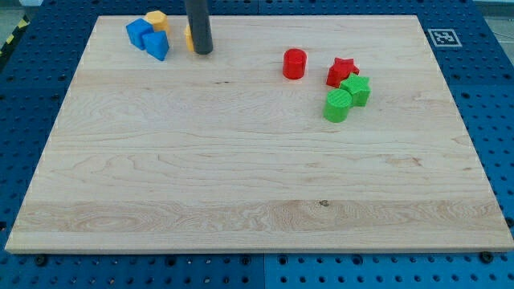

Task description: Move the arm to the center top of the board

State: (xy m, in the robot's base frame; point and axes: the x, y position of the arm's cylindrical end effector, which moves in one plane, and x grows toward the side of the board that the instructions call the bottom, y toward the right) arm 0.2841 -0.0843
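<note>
My tip (202, 52) rests on the wooden board (241, 177) near the view's top, left of the centre line. An orange block (189, 36) is partly hidden right behind the rod, touching or nearly touching it; its shape cannot be made out. Two blue blocks (148, 38) and a yellow-orange block (157, 19) sit just left of the tip in the top left corner. A red cylinder (295, 63) stands to the tip's right.
A red star (342, 71), a green star (356, 89) and a green cylinder (338, 105) cluster at the upper right. A marker tag (443, 37) lies off the board's top right corner. Blue pegboard surrounds the board.
</note>
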